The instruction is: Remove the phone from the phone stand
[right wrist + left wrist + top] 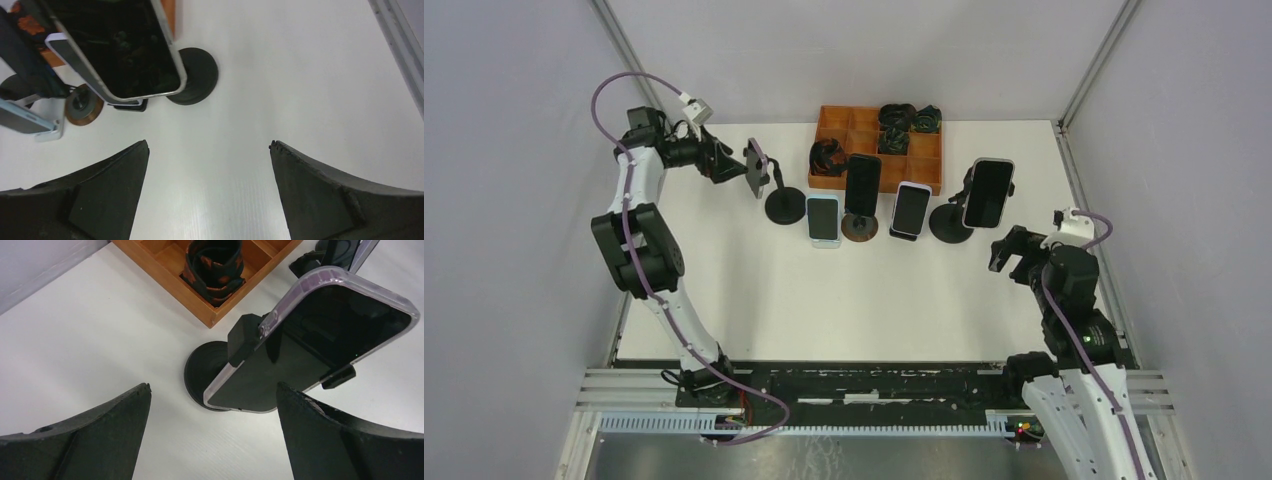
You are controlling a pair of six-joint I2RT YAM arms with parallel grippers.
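A dark phone in a clear case (756, 168) is clamped on a black stand with a round base (785, 206) at the back left. My left gripper (736, 170) is open right beside it. In the left wrist view the phone (320, 345) sits in the stand's clamp (245, 337), its lower end just beyond my open left gripper (212, 390), untouched. Another phone (988, 192) sits on a black stand (951, 224) at the right. My right gripper (1012, 250) is open and empty in front of it; the right wrist view shows that phone (120, 50) ahead of the gripper (209, 145).
Three more phones stand in a row between them: one on a white stand (823, 218), one on a brown round base (860, 228), one on a small black stand (911, 208). A wooden compartment tray (879, 147) with rolled-up cloth strips sits behind them.
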